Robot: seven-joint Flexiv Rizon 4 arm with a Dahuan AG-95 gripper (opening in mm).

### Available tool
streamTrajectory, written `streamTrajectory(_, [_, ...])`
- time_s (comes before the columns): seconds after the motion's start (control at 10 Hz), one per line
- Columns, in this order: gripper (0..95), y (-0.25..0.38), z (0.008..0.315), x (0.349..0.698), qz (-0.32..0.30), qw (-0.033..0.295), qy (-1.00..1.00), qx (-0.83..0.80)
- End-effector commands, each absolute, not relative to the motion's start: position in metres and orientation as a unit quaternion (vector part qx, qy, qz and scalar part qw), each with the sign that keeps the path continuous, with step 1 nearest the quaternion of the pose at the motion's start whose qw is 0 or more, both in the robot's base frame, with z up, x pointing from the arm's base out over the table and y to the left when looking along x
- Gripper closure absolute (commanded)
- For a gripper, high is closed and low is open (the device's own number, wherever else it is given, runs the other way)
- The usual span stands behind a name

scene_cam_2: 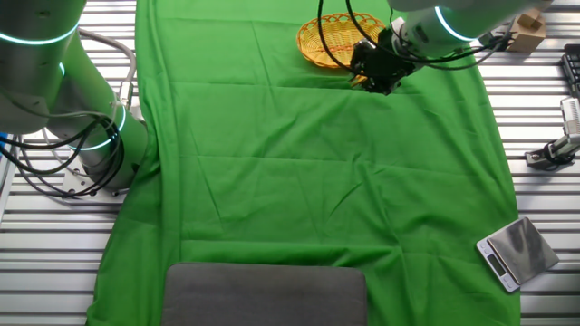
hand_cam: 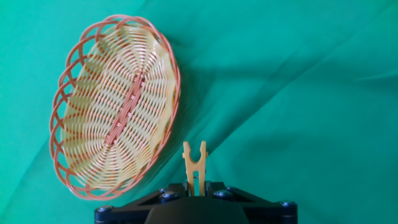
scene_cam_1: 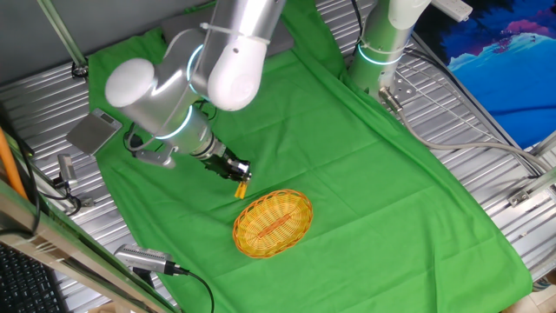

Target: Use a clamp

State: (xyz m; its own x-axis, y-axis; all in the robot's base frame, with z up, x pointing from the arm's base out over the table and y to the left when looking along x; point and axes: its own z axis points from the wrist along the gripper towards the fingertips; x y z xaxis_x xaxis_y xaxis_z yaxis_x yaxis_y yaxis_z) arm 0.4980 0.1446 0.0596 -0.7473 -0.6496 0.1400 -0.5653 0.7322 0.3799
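Note:
My gripper (scene_cam_1: pixel 236 171) is shut on the small yellow-orange clamp (hand_cam: pixel 194 163), whose two prongs stick out past the black fingers. In one fixed view the clamp (scene_cam_1: pixel 241 188) hangs just above the green cloth, close to the left rim of the oval wicker basket (scene_cam_1: pixel 273 223). In the hand view the basket (hand_cam: pixel 115 102) lies left of the clamp, a short gap between them. In the other fixed view the gripper (scene_cam_2: pixel 373 75) is at the near edge of the basket (scene_cam_2: pixel 335 41).
A green cloth (scene_cam_1: pixel 347 174) covers the table. A second robot base (scene_cam_1: pixel 382 52) stands at the far edge. A small scale (scene_cam_2: pixel 517 252) and a grey pad (scene_cam_2: pixel 265 294) lie at the table's edge in the other fixed view.

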Motion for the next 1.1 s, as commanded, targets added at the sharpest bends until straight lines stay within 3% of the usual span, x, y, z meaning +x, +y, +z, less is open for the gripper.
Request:
streamTrajectory(0.1, [95.0,0.146,0.059,0.500,-0.160,0.135,-0.922,0.326])
streamTrajectory(0.5, [95.0,0.147,0.062,0.477,-0.190,0.166,-0.915,0.314])
streamTrajectory(1.1, [95.0,0.154,0.073,0.413,-0.195,0.171,-0.919,0.297])
